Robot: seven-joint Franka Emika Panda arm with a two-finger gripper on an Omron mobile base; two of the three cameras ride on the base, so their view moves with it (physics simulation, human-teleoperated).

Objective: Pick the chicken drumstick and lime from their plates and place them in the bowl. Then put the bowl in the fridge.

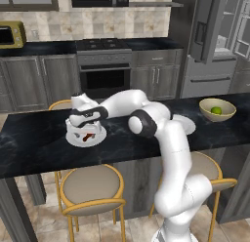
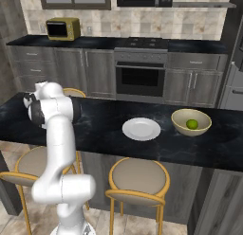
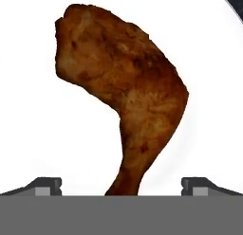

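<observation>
Left base: tool (image 1: pixel 87 130) low over chicken drumstick (image 1: pixel 88 136) on plate (image 1: pixel 74 138); lime (image 1: pixel 216 110) in bowl (image 1: pixel 217 116).
Right base: second plate (image 2: pixel 141 129) bare on table (image 2: pixel 99 130).
Hand: jaws spread wide, nothing held; drumstick's narrow end between tips.
Risk: pinching the tapered bone end, meat may swing or slip.

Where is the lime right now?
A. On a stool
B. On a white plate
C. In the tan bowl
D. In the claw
C: the lime lies inside the bowl on the dark counter, while the open claw hangs over the chicken drumstick on its plate.
</observation>
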